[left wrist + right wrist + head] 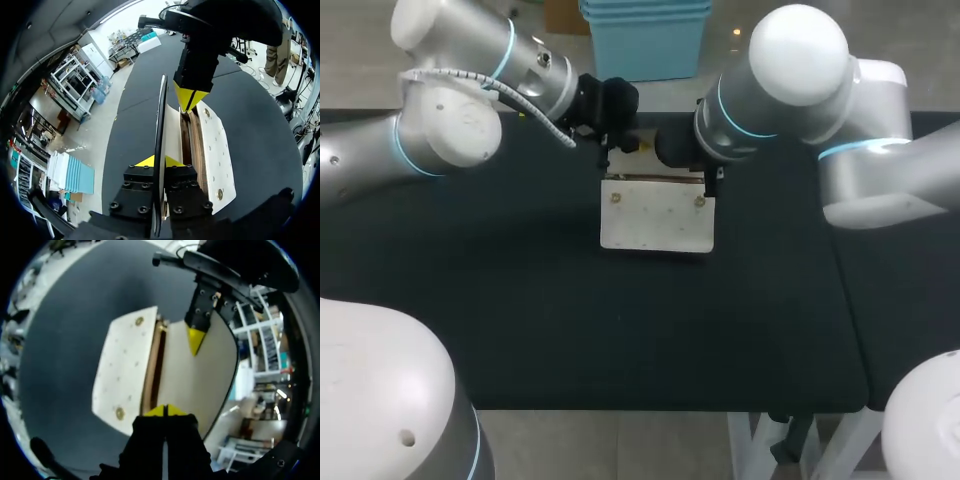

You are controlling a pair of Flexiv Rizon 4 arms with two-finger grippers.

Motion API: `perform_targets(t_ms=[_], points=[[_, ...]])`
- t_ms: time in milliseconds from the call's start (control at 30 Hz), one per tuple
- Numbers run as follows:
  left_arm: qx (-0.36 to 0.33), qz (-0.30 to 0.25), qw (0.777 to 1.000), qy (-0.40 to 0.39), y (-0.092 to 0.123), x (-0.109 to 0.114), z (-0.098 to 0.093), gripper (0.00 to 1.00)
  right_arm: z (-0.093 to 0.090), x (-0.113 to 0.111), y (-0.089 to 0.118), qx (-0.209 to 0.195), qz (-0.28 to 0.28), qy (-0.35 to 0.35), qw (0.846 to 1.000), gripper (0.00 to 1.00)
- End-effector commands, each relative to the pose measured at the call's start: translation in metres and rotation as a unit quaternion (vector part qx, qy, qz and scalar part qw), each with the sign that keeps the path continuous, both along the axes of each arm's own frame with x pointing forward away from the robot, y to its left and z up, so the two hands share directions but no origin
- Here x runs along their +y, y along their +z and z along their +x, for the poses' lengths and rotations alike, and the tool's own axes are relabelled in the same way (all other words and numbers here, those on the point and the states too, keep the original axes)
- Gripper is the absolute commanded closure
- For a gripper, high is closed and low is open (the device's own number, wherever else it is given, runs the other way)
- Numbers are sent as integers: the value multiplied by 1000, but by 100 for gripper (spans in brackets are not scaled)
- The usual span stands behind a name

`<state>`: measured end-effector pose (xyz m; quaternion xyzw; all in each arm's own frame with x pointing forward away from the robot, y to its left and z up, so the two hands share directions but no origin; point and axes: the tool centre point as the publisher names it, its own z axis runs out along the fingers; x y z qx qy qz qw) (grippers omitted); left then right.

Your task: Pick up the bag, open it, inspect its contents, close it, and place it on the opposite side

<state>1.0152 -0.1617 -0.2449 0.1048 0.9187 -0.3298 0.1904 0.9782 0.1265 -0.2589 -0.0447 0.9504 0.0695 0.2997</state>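
A cream bag [655, 215] with brass studs stands upright on the black table [520, 300], its mouth at the top. Its flap [200, 385] is lifted off the body [125, 370], baring a brown opening [152, 365]. My left gripper [610, 150] is shut on the flap's left end; in the left wrist view the flap [161, 130] runs edge-on between its yellow tips [159, 161]. My right gripper [708, 180] is shut on the flap's right end [165, 411]. Each gripper shows in the other's wrist view: the right gripper [189, 100], the left gripper [196, 340].
The black table top stretches wide on both sides of the bag and toward the front edge [620, 408]. A seam [845, 290] divides it from a second black section at the right. Both arms crowd the far edge above the bag.
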Motion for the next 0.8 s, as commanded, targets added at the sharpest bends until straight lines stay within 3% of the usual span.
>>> perform_targets(t_ms=[33, 467, 800], points=[[3, -2, 1000, -1, 0, 2, -2, 100, 7, 4, -8, 4, -1, 0, 1000, 100], [27, -14, 1000, -3, 0, 0, -5, 100, 12, 3, -28, 19, -14, -9, 1000, 100], [47, -19, 998, 23, 0, 1, -4, 100, 0, 1, -39, 29, -17, -12, 999, 100]])
